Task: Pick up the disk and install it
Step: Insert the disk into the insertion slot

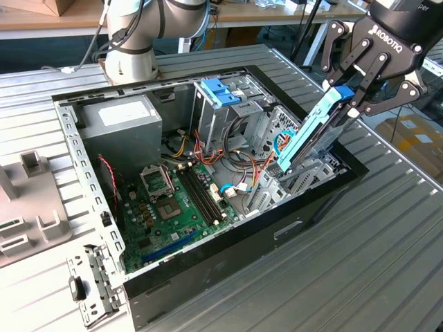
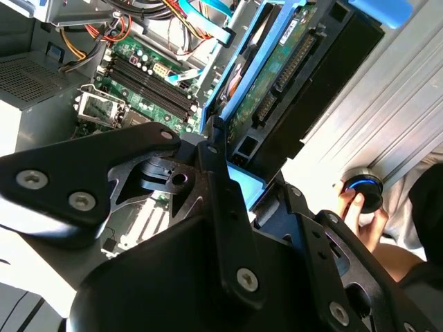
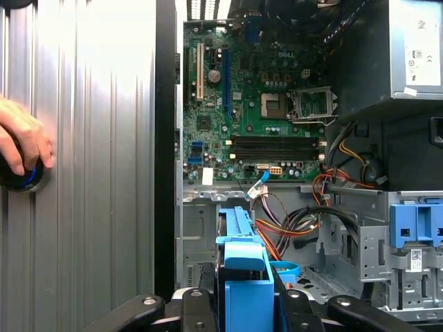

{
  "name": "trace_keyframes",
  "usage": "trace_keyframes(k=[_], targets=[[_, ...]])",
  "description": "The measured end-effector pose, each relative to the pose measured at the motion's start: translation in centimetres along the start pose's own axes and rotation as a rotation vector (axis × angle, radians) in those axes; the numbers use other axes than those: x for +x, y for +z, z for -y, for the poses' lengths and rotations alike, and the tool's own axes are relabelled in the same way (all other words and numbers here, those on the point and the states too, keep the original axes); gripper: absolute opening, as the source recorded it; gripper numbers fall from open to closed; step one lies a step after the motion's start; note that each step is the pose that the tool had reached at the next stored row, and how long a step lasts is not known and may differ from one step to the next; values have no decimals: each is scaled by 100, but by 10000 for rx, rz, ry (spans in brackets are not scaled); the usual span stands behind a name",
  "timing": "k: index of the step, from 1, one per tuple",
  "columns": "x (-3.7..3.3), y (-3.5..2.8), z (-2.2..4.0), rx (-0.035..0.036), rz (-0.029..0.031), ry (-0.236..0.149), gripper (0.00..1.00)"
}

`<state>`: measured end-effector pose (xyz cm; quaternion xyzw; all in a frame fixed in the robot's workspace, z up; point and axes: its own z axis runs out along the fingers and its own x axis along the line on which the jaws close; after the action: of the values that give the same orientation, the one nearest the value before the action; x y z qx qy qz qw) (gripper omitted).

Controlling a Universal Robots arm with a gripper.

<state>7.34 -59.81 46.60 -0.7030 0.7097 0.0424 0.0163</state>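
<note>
The disk (image 1: 308, 138) sits in a light-blue carrier and stands tilted over the case's bay at the exterior view's right, its lower end down among the cables. My gripper (image 1: 346, 99) is shut on its upper end. In the second wrist view the disk (image 2: 277, 76) shows its green circuit-board side and connector, with the gripper (image 2: 246, 183) clamped on the blue end. In the first wrist view the blue carrier (image 3: 246, 277) runs between my fingers (image 3: 201, 308), pointing into the case.
The open computer case (image 1: 228, 242) lies on a ribbed metal table (image 1: 360, 263). Inside are a grey power-supply box (image 1: 121, 124), a drive cage with blue tabs (image 1: 221, 93), the motherboard (image 1: 173, 207) and loose cables (image 1: 242, 162). A hand (image 3: 24, 135) rests on a round knob (image 3: 21, 173).
</note>
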Motion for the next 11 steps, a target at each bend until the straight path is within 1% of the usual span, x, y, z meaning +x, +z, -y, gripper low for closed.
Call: trace_keyframes(k=[7, 11], targets=[[1, 7, -32, 0, 1, 0, 37], [3, 25, -43, 0, 1, 0, 37]])
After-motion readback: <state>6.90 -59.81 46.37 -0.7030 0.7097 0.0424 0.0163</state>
